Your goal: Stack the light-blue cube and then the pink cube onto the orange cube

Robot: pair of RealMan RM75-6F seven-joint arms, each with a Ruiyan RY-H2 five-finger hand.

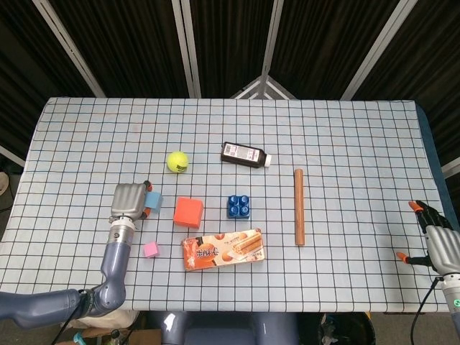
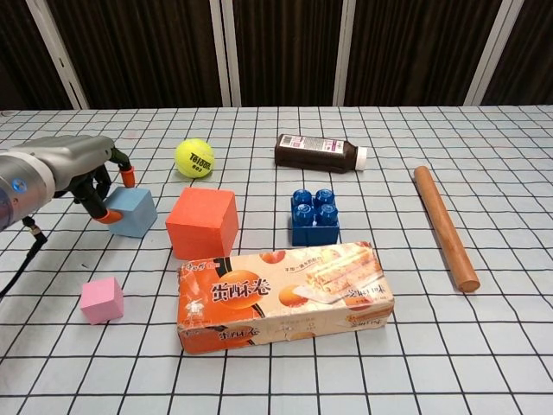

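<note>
The light-blue cube (image 1: 154, 202) (image 2: 133, 212) lies left of the orange cube (image 1: 189, 212) (image 2: 202, 222), a small gap between them. My left hand (image 1: 129, 200) (image 2: 79, 171) grips the light-blue cube from its left side, one orange fingertip (image 2: 128, 178) over its top back edge and another (image 2: 105, 218) at its lower left. The pink cube (image 1: 150, 249) (image 2: 102, 299) sits alone on the cloth, nearer the front. My right hand (image 1: 435, 244) hangs over the table's right end with fingers spread and nothing in it; the chest view does not show it.
A tennis ball (image 1: 177, 162) (image 2: 194, 158) and a dark bottle (image 1: 246, 155) (image 2: 320, 152) lie behind the cubes. A blue building brick (image 1: 238, 207) (image 2: 314, 218) stands right of the orange cube, a snack box (image 1: 222, 249) (image 2: 285, 294) in front, a wooden rod (image 1: 299, 207) (image 2: 443, 226) further right.
</note>
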